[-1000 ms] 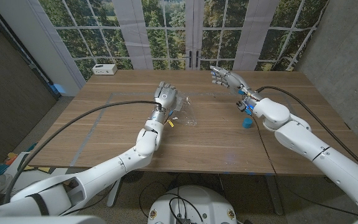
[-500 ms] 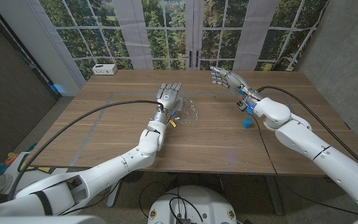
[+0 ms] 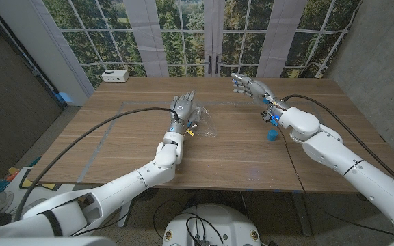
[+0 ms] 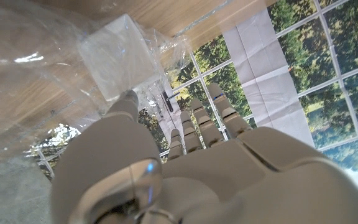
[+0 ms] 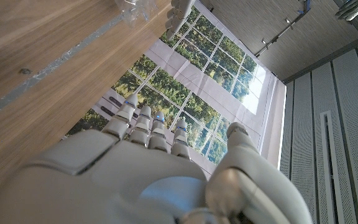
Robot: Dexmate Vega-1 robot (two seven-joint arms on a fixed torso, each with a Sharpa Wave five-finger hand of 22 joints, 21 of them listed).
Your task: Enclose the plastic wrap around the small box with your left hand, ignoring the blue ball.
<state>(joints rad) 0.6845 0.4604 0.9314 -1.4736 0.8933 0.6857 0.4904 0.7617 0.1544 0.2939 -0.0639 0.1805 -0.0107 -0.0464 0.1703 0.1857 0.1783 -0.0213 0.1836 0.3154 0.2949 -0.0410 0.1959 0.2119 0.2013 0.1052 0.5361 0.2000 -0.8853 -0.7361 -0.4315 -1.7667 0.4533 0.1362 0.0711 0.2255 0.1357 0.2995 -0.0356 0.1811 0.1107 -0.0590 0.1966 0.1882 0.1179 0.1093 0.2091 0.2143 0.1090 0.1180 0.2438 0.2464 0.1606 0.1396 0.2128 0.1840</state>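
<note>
The left hand [image 3: 184, 107] is seen near the middle of the wooden tabletop [image 3: 115, 147] with its fingers [image 4: 219, 112] straight and spread, nothing gripped, touching the edge of the clear plastic wrap [image 3: 208, 123]. The small box [image 4: 120, 56] is seen lying under the crumpled wrap just ahead of the thumb. The right hand [image 3: 247, 86] is held over the far side, fingers apart and empty, with the blue ball [image 3: 272, 135] resting well apart beside the right forearm.

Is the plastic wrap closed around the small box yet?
Not yet: plastic wrap lies loosely crumpled around the small box; left hand is spread, holding nothing.
</note>
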